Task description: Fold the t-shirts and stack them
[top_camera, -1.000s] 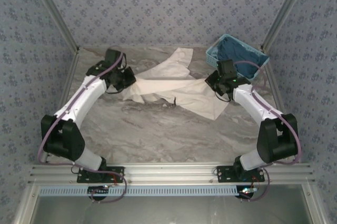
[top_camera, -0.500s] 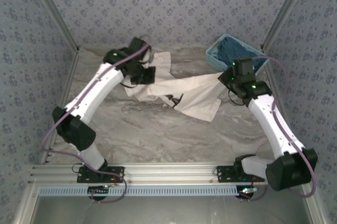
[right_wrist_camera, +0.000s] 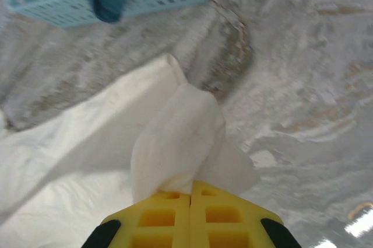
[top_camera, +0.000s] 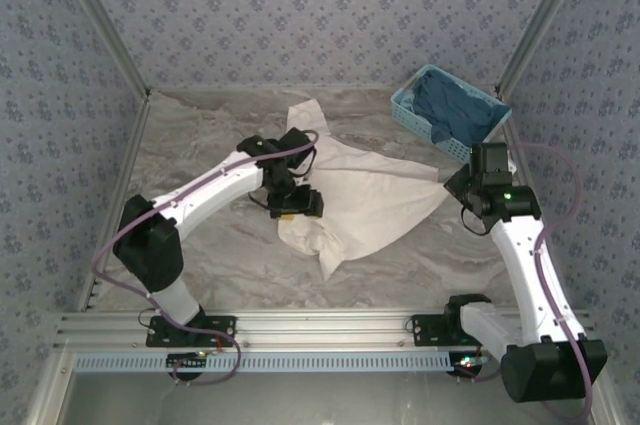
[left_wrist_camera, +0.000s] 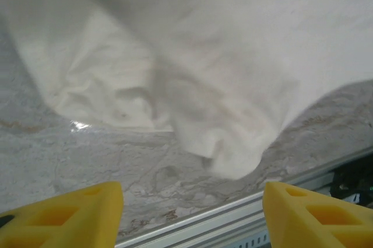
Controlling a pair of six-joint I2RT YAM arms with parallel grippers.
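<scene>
Both busy: left tool [left_wrist_camera: 192, 207] hung wide and empty over the t-shirt [top_camera: 365, 200], right tool [right_wrist_camera: 190, 198] clenched its right edge. Cloth lay rumpled on the surface [top_camera: 220, 255]; one-sided pulling could drag and bunch it, I reckoned.

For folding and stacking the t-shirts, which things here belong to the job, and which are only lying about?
Belongs to the job:
- cream t-shirt
- right gripper, shut on a bunch of it
- left gripper, open, holding nothing

Lying about:
- light-blue basket
- dark blue cloth inside it; what it is, I cannot tell
</scene>
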